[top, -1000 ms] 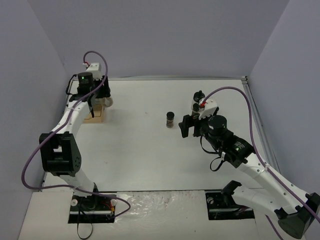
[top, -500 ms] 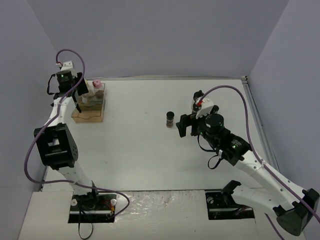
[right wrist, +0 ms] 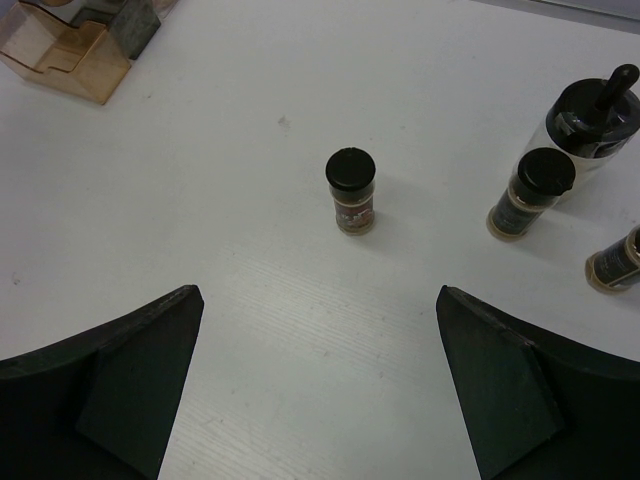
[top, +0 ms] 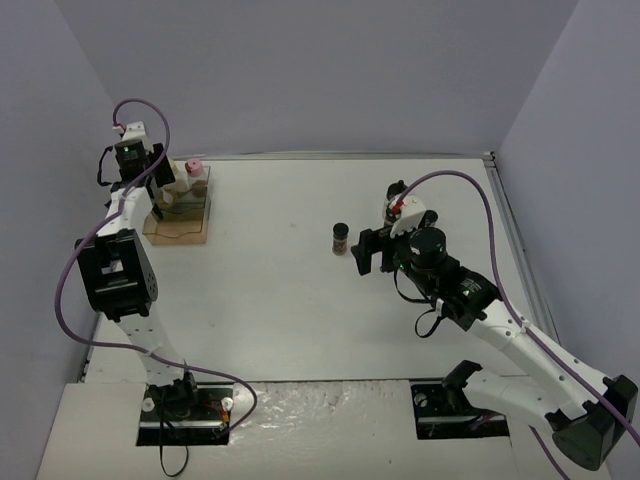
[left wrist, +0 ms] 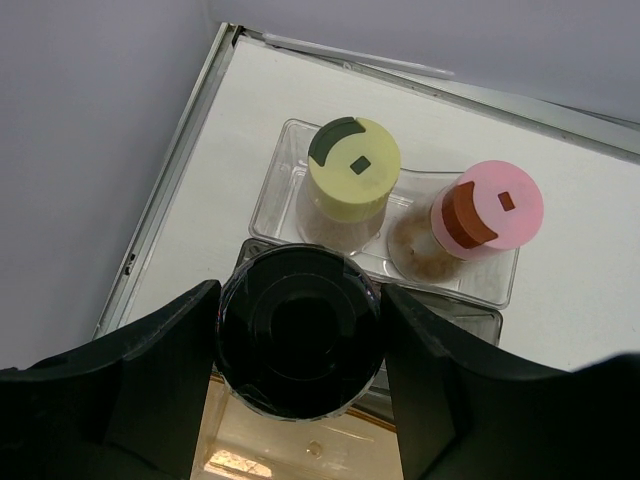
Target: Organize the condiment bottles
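Left gripper [left wrist: 300, 335] pinches a round, glossy black-capped jar [left wrist: 300, 352] at lower centre of the left wrist view, above the near part of the rack [left wrist: 272, 185], which is clear, grey and amber plastic. Yellow-capped jar [left wrist: 354, 165] and pink-capped jar [left wrist: 490, 205], both with flat lids and the pink-capped one with brown contents, stand side by side in the rack's far clear compartment. Right gripper [right wrist: 318, 320] is spread wide and holds nothing. Beyond it a lone small jar [right wrist: 351, 190] stands upright at frame centre, and a knob-topped jar [right wrist: 592, 115] stands at upper right. Table [right wrist: 250, 90] is matte white and faintly grained. Walls [top: 320, 70] are plain pale lavender.
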### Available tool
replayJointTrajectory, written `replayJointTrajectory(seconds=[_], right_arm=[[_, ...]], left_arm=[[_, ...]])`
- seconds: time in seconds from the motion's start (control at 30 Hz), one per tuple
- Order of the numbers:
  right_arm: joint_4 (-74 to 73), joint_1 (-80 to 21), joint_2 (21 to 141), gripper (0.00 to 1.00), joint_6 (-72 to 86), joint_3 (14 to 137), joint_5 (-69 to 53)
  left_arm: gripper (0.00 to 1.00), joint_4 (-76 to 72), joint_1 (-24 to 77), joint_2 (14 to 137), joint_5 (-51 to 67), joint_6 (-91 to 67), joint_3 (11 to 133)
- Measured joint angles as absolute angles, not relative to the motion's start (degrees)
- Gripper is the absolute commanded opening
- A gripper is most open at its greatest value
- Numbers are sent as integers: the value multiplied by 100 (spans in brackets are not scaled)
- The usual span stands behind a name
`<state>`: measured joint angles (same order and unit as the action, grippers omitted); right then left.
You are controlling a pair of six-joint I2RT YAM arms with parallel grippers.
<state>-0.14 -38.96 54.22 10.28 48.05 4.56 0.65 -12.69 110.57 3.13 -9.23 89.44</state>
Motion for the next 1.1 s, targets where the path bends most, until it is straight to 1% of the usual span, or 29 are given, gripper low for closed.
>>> replayJointTrajectory(seconds=[0.2,0.23,0.27,0.37,0.47,0.53,0.6,0.77,0.87,0.9,1.07,1.1], right_arm=[[1,-3892,5424,100,1031,4735,447],[1,-3892,5424,100,1031,4731,447],[2,-3892,5424,100,1031,4728,447],[17,-3892,5428,100,1031,4725,447],[66,-3892,5440,100,1032,4698,447],[107,-3892,5463,100,1035,4659,447],[113,-3892,5497,100,1036,4631,447],[123,-3892,5563,100,1039,4604,447],[152,-3892,5597,100,1039,4604,447],[164,-3892,5607,100,1041,4604,448],[224,-3892,5664,100,1046,4618,481],[230,-3892,5700,100,1042,4639,502]], left_arm=[[0,-168,-1282,11294,320,-924,8914],[1,-206,-1282,11321,322,-926,8877],[4,-250,-1282,11346,323,-928,8832],[18,-367,-1282,11364,348,-945,8601],[29,-452,-1282,11404,360,-947,8492],[34,-503,-1282,11448,359,-945,8463],[42,-581,-1283,11473,356,-945,8431],[63,-835,-1284,11475,357,-947,8310],[80,-955,-1284,11474,356,-951,8242],[84,-971,-1284,11473,355,-956,8212],[95,-885,-1284,11441,344,-1011,8035],[96,-816,-1284,11389,334,-1069,8018]])
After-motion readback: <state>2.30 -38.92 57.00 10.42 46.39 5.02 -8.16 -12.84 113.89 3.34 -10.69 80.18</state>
